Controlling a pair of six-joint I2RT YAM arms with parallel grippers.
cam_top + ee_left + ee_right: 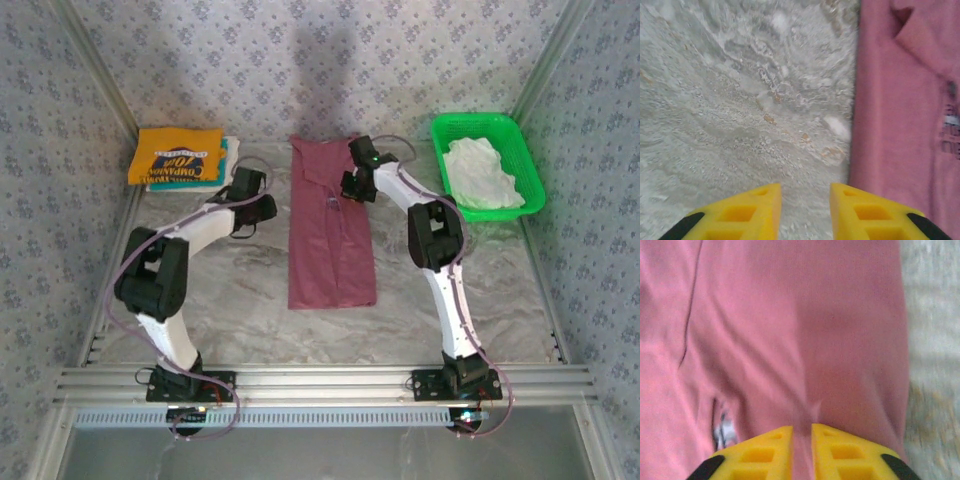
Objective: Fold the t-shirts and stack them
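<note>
Taking the maroon t-shirt (330, 235) as reference: we see it lying flat as a long, narrow strip mid-table, collar end at the far side, sides folded in, with its small pale chest print (951, 132) partly tucked in a crease. The right gripper (352, 188) sits on the shirt's upper right part, close to the collar end. On the right wrist view, the yellow fingers (760, 455) stand a slim gap apart, and maroon cloth puckers just ahead of that gap. We cannot tell whether it's pinched or just under the tips. The left gripper (266, 207) is just off the shirt's left edge, level with the chest. On its wrist view, the jaws are moderately apart with nothing between them, only bare marble-pattern table (740, 110), and the shirt's left edge runs just beside the right finger. Well left of the shirt's collar end is a folded stack with the yellow-orange t-shirt (180, 155) on top and a teal t-shirt (228, 160) peeking out under it. Well right of the collar end is the green basket (470, 118), holding a crumpled white t-shirt (482, 172).
</note>
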